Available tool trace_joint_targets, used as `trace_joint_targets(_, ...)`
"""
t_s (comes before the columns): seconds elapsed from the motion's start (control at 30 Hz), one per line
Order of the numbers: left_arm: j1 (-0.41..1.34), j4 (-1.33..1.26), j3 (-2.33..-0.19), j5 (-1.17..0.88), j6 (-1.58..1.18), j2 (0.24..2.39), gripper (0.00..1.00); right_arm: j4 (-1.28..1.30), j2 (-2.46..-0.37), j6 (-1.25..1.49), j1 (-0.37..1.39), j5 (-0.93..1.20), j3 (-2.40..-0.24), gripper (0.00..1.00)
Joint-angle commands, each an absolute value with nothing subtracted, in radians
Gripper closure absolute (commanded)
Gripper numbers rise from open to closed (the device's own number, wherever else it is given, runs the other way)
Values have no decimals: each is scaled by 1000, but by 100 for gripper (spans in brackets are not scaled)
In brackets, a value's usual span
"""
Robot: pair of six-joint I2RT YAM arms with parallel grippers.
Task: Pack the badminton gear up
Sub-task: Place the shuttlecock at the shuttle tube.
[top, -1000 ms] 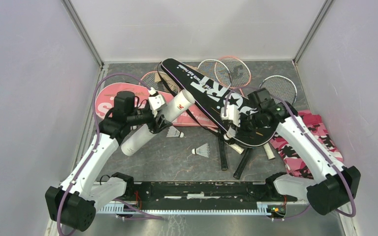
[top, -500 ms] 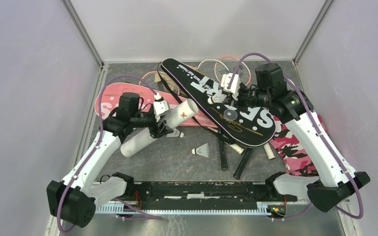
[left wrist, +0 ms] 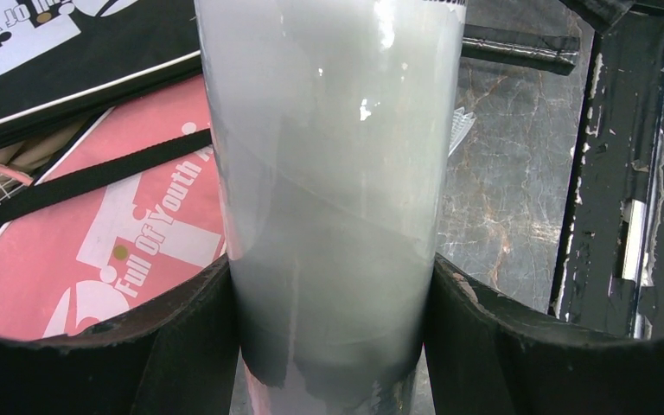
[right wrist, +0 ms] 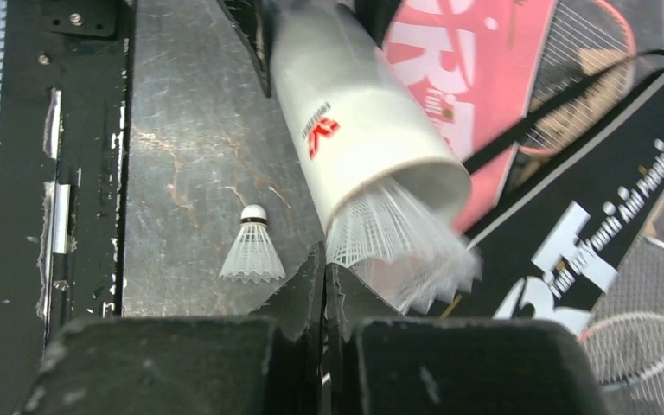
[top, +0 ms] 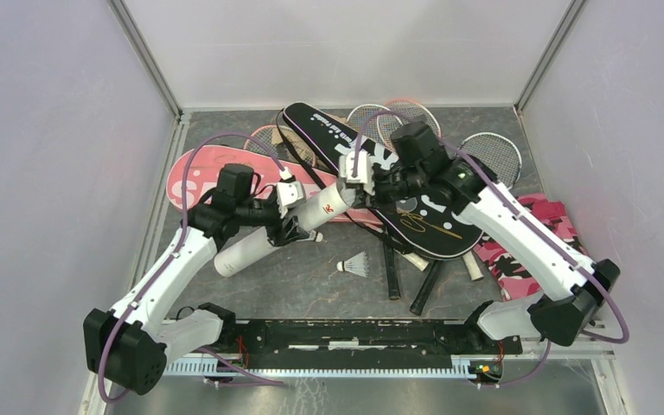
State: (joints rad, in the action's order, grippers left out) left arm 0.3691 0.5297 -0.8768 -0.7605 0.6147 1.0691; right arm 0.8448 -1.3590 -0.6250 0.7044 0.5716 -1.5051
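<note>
I've got the long white tube (left wrist: 328,216) wedged between my left fingers (left wrist: 164,346), tilted, with its open mouth just ahead of my right fingers (right wrist: 225,363). A feathered shuttlecock (right wrist: 398,246) sticks skirt-out from that mouth, touching their tips. A second shuttlecock (right wrist: 252,246) lies left of them.

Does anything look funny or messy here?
Yes. A shuttlecock sticks out of the white tube at its open end, feathers outward and only partly inside, beside the shut right gripper. A loose shuttlecock lies on the table nearby.
</note>
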Motion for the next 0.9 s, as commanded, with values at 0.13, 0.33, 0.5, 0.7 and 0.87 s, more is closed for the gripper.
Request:
trace_joint_targets(0.13,381,507,-901,-757,642,1062,60,854,-1426,-733,769,708,-1545,78)
trace_joint_targets(0.33,381,506,-896,-746,651,1057,60,839,-1389,-782,770,712,-1509,49)
trace_joint_targets(0.5,381,497,-896,-753,647,1055,61,822,-1406,-767,770,743,-1486,42)
trace_joint_targets(0.7,381,449,-891,-777,600,1043,61,802,-1462,-751,769,821,-1446,38)
trace_joint_targets(0.87,382,426,-893,-786,566,1042,61,782,-1453,-747,770,795,-1421,22)
